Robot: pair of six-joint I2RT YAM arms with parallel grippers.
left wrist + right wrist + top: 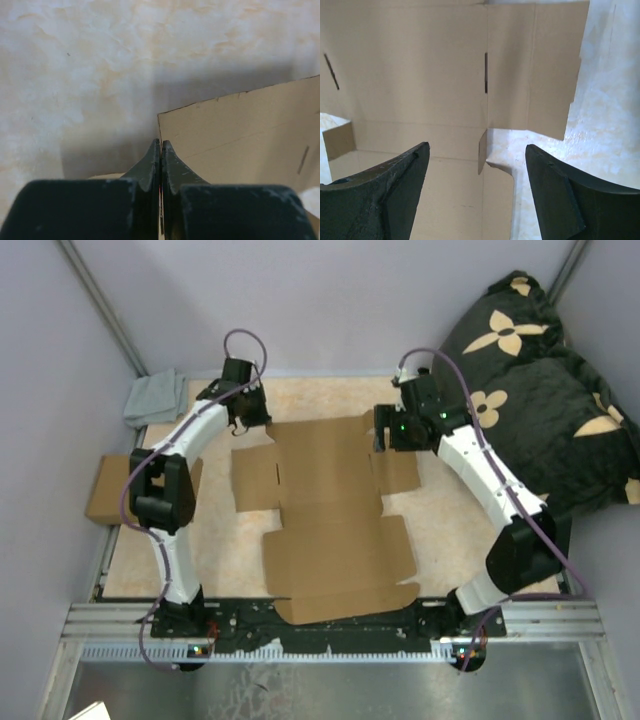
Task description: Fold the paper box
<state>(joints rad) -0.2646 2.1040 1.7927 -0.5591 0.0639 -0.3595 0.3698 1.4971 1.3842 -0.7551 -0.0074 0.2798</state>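
The paper box (pixel 330 510) lies unfolded as a flat brown die-cut sheet in the middle of the table, flaps spread to both sides. My left gripper (pixel 258 426) is at the sheet's far left corner. In the left wrist view its jaws (pixel 160 146) are shut on the thin edge of the cardboard panel (pixel 240 125). My right gripper (pixel 384 436) hovers over the far right side. Its fingers (pixel 477 155) stand wide open above the cardboard (pixel 420 75) and a small upturned tab (pixel 482 150), holding nothing.
A closed brown cardboard box (pixel 105 488) lies at the table's left edge. A grey cloth (pixel 155 398) sits at the far left corner. A black pillow with tan flowers (pixel 540 380) fills the right side. The metal rail (pixel 330 625) runs along the near edge.
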